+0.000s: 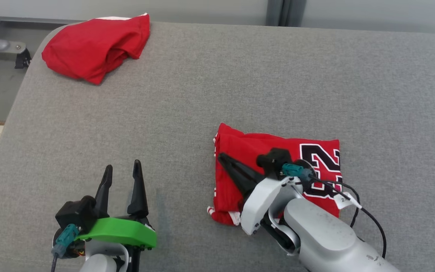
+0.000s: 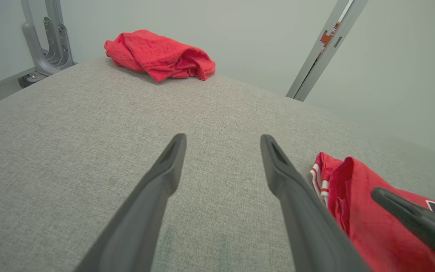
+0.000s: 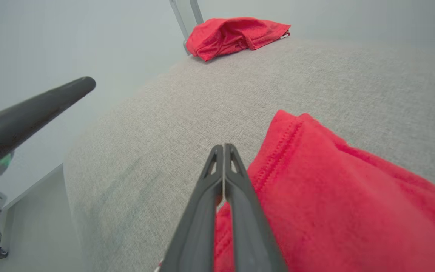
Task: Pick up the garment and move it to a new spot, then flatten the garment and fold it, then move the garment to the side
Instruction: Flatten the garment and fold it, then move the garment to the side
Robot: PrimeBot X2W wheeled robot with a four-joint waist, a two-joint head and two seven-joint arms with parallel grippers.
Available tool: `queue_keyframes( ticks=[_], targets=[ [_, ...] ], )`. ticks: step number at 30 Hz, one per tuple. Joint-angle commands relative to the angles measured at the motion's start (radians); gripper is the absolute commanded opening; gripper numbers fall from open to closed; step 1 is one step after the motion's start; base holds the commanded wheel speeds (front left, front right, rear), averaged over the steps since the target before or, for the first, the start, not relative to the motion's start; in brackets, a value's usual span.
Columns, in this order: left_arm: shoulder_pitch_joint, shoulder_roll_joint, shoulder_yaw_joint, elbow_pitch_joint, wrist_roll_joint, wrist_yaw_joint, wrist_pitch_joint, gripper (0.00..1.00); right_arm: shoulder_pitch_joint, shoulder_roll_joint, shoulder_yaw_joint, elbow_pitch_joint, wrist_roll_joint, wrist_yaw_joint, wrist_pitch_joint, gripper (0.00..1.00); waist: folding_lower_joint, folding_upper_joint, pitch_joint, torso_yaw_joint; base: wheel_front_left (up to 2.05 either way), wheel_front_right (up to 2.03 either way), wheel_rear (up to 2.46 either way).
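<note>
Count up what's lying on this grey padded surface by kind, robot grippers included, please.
Red garments: 2, the folded numbered jersey and the crumpled red garment.
Grippers: 2, the left gripper open, the right gripper shut.
Total: 4.

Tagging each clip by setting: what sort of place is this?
Likely a robot test room rather than a home: a grey fabric-covered table, bare pale walls, and a metal frame beside it.

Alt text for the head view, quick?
Shut right gripper over the left part of a folded red jersey on a grey cushion. Open left gripper beside it; a second red garment lies crumpled far left.
</note>
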Motion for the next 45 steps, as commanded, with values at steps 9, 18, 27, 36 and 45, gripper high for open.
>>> queue_keyframes(
  ticks=[9,18,27,36,45],
  targets=[
    [-0.005,0.0,0.013,0.009,0.047,0.0,-0.002,1.0,0.089,-0.003,-0.308,-0.07,-0.14,0.0,-0.044,1.0,0.0,0.0,-0.085,-0.11,0.0,0.0,0.0],
    [0.045,-0.018,0.057,0.016,0.072,-0.01,-0.002,1.0,0.286,-0.002,-0.562,-0.206,-0.286,0.0,-0.045,1.0,0.0,0.0,-0.142,-0.159,0.0,0.0,0.0],
    [0.144,-0.032,0.11,-0.022,0.1,-0.022,-0.002,1.0,0.472,-0.002,-0.702,-0.318,-0.304,0.0,-0.044,1.0,0.0,0.0,-0.195,-0.171,0.0,0.0,0.0],
    [0.186,-0.036,0.133,-0.033,0.116,-0.032,-0.002,1.0,0.524,-0.002,-0.723,-0.374,-0.307,0.0,-0.031,1.0,0.0,0.0,-0.209,-0.182,0.0,0.0,0.0],
    [0.181,-0.038,0.13,-0.021,0.118,-0.037,-0.002,1.0,0.532,-0.003,-0.728,-0.389,-0.307,0.0,-0.021,1.0,0.0,0.0,-0.209,-0.18,0.0,0.0,0.0]
  ],
)
